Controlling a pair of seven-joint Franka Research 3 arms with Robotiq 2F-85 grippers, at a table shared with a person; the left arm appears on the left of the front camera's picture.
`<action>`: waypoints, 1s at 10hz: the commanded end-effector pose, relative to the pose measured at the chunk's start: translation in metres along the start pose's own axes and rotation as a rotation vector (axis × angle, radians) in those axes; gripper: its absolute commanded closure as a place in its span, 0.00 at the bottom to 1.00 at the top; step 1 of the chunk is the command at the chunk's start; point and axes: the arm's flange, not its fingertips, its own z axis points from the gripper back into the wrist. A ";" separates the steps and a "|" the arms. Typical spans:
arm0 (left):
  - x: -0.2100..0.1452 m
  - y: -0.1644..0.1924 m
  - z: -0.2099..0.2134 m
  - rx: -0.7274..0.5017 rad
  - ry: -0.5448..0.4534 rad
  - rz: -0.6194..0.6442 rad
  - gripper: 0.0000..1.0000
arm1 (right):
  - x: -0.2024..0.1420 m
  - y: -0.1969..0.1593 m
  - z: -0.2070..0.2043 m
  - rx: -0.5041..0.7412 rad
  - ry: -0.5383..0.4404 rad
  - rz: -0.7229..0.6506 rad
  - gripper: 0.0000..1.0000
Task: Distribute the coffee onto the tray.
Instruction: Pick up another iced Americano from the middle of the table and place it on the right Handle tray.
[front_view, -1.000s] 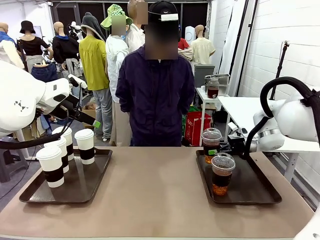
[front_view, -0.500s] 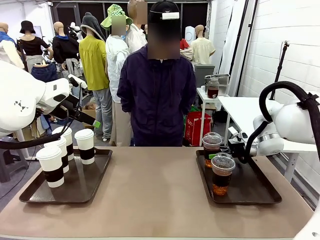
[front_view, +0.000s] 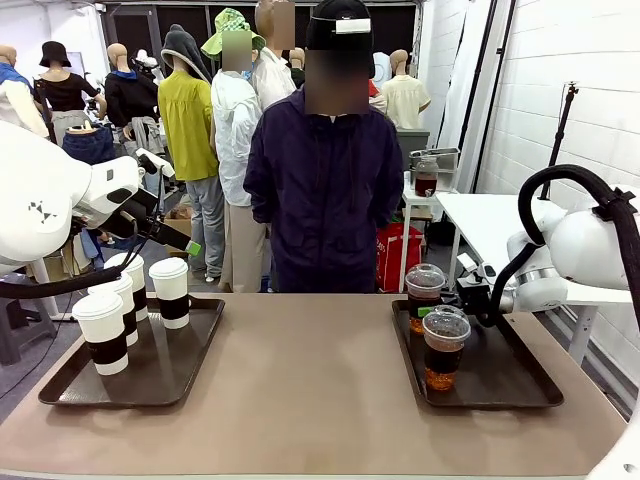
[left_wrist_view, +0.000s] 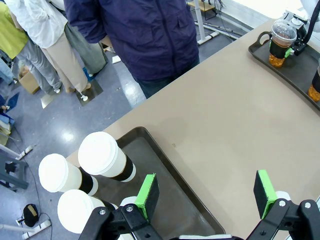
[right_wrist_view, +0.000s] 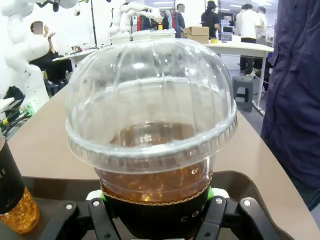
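your right pincer (right_wrist_view: 157, 210) is clamped on the far iced cup (front_view: 424, 296), low on the right tray (front_view: 520, 385). squeeze harder or lift crooked and it spills onto the near cup (front_view: 444, 348). left pincer (left_wrist_view: 206, 194) hangs apart above the paper cups (left_wrist_view: 102, 157).

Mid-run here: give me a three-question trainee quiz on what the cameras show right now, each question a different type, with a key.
1. True or false: the right tool is shut on a dome-lidded cup on the right tray.
2. How many paper cups stand on the left tray? A) two B) four C) six
3. Fill in: the left tool hangs above the near-left part of the table with its jaws ____.

Key: 1 true. 2 B. 3 open, holding nothing.
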 end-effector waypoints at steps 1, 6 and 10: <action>-0.001 0.001 0.001 -0.004 -0.002 0.004 0.00 | 0.004 -0.006 -0.001 -0.004 -0.024 0.008 0.33; -0.001 0.001 0.001 -0.004 -0.002 0.004 0.00 | -0.001 -0.010 -0.002 -0.017 -0.003 -0.036 0.33; -0.001 0.001 0.001 -0.004 -0.002 0.004 0.00 | 0.000 -0.008 0.003 -0.032 0.024 -0.080 0.00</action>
